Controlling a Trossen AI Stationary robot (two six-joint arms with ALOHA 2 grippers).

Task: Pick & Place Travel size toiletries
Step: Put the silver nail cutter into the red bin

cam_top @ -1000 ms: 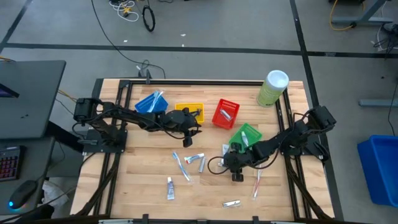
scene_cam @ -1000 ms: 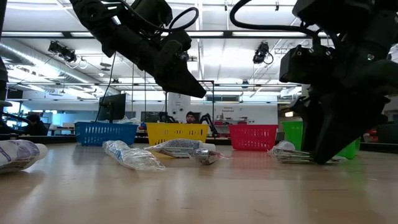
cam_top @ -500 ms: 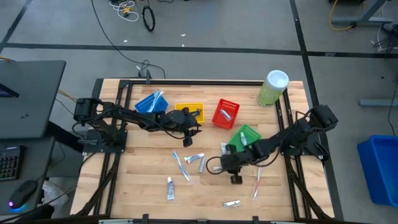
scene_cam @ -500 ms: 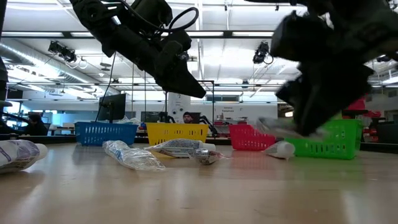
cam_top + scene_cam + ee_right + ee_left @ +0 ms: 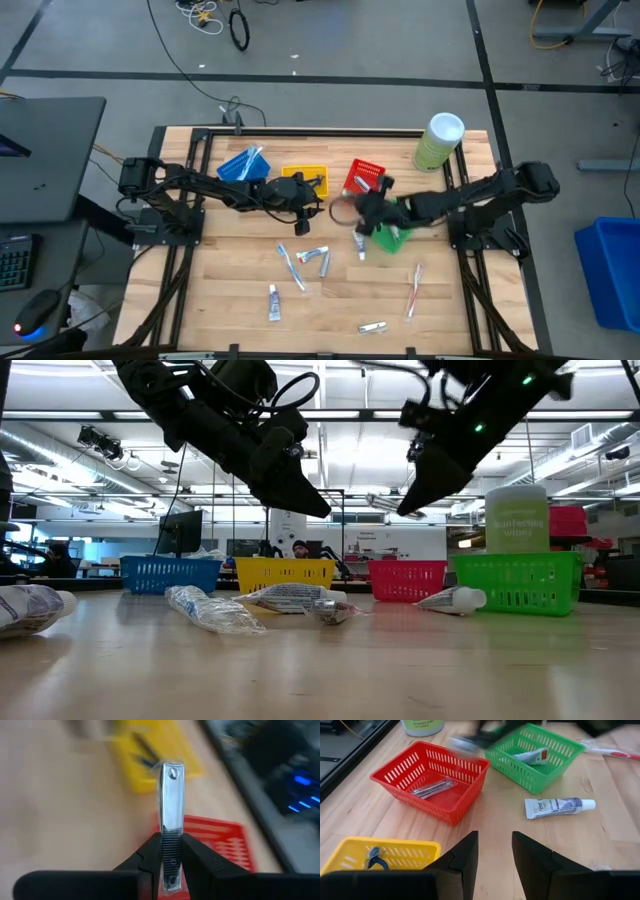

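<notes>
Wooden table [image 5: 230, 270] carries four bins; the red bin [image 5: 362, 182] already holds metal pieces, and the right gripper [image 5: 352, 210] hangs just beside it, fingers clamped on a nail clipper [image 5: 171, 825]. Risk, as I judge it: the grip sits low on the ribbed end, so the clipper may pivot or slip and land on the rim or the table instead of inside. It looks slim, shiny, wrapped in clear film. The left gripper [image 5: 492, 850] waits over bare table just in front of the yellow bin [image 5: 303, 178], fingers apart.
</notes>
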